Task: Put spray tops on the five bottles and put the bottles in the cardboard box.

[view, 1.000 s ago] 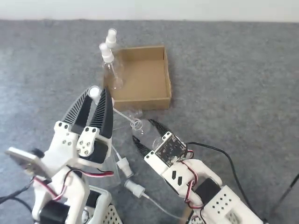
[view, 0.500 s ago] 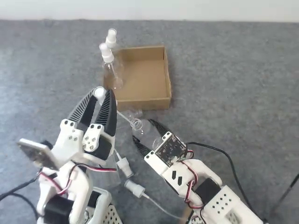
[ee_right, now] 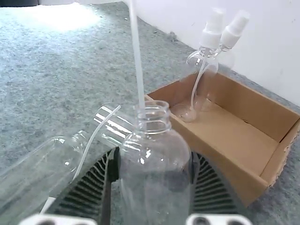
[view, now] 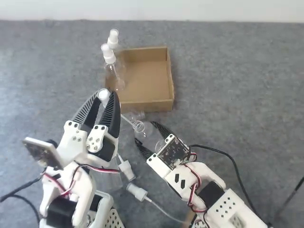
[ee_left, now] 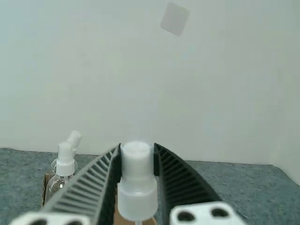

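1. Over the last second the left tool (view: 104,97), clenched on a top (ee_left: 136,178), had shifted a little sideways toward the right tool (view: 146,133). The right arm had kept still.
2. The right tool gripped an open bottle (ee_right: 154,168) upright, near the front wall of the box (view: 169,76).
3. From the right wrist we saw the tube (ee_right: 137,61) of the top hanging down to the bottle's neck, its end at or just inside the mouth. We judged that the shift was lining the tube up. The top was not yet seated and would have to come straight down first.
4. Two capped bottles (view: 114,66) leaned together in a far corner of the box.
5. Two loose tops (view: 126,168) lay on the bench (view: 237,71) between the arms. Two uncapped bottles (ee_right: 42,159) lay beside the held one. We judged three of the five still to be done.
6. We could read no label or writing on the bottles or the box. The print on the right arm's board (view: 172,149) was too small to make out.
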Available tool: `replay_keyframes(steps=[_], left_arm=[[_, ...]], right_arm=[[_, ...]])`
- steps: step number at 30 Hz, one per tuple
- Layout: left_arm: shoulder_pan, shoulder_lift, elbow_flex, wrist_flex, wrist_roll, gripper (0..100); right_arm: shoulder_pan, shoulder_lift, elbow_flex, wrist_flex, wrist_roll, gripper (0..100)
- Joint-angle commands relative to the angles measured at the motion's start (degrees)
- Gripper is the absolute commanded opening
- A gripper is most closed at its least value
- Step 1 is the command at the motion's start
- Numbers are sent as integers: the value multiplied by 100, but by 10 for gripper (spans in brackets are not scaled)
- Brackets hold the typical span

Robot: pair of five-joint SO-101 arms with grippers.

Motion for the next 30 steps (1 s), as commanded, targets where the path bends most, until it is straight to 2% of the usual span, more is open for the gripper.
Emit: replay_keyframes(steps=[1,9,30], left_arm=[[26,9,-22,-53,-70,13],[360,-18,356,18,-176,13],[404,-18,866,26,-185,15]], right_arm=[[-31,-127,53,-180,9,88],[-31,-127,70,-180,9,88],[-13,-127,79,-180,35,88]])
